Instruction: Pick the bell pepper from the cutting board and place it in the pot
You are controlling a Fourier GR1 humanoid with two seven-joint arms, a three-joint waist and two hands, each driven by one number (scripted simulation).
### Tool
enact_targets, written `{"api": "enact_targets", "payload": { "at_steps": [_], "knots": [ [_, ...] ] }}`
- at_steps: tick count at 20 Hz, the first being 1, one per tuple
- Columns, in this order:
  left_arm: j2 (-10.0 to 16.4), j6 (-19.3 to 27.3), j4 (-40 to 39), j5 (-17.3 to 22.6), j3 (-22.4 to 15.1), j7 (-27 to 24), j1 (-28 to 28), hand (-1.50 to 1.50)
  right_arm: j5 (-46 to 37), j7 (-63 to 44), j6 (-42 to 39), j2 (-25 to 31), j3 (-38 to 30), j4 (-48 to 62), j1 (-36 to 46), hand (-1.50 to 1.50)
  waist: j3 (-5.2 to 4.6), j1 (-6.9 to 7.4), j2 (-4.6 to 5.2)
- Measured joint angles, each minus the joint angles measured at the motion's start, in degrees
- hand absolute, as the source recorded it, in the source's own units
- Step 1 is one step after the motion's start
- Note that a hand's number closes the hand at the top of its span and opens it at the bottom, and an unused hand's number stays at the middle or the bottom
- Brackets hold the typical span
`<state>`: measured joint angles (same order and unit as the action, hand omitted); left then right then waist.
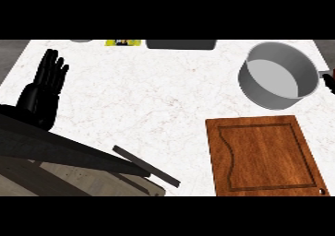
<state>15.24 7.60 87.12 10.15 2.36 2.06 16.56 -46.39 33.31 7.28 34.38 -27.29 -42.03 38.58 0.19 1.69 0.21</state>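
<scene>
The wooden cutting board, brown with a groove running round its face, lies flat at the near right of the bench. Just beyond its far edge stands the grey metal pot, upright, its mouth facing up.

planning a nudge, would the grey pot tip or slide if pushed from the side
The pot looks wide and flat-bottomed, so it would probably slide rather than tip. It appears empty, so likely fairly light. The smooth-looking counter may let it skid.
</scene>
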Motion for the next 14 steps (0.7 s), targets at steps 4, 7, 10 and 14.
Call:
{"api": "enact_targets", "payload": {
  "at_steps": [4, 7, 10, 14],
  "knots": [
    [0.36, 0.73, -0.9, -0.09, -0.83, 0.02, 1.27, 0.0, -2.61, 1.74, 2.89, 1.57, 1.07, 9.62, 3.76, 1.5, 0.11, 0.43, 0.14],
    [0.35, 1.34, -0.67, 0.06, -1.39, 0.18, 1.88, 0.0, -3.5, 1.09, 0.69, 2.44, 1.51, 15.63, 5.52, -1.5, 0.19, 0.86, 0.27],
    [0.05, 1.09, 0.37, 0.75, -1.69, 0.51, 1.39, 0.0, -3.21, 0.8, -2.95, 2.8, 1.29, 20.67, 7.39, -1.5, 0.2, 1.4, 0.42],
    [-0.01, 1.06, -0.61, 0.9, -2.03, -0.48, 1.31, 0.0, -3.45, 3.87, -6.69, 2.83, 1.95, 25.02, 9.71, -1.5, 0.27, 1.54, 0.49]
  ]
}}
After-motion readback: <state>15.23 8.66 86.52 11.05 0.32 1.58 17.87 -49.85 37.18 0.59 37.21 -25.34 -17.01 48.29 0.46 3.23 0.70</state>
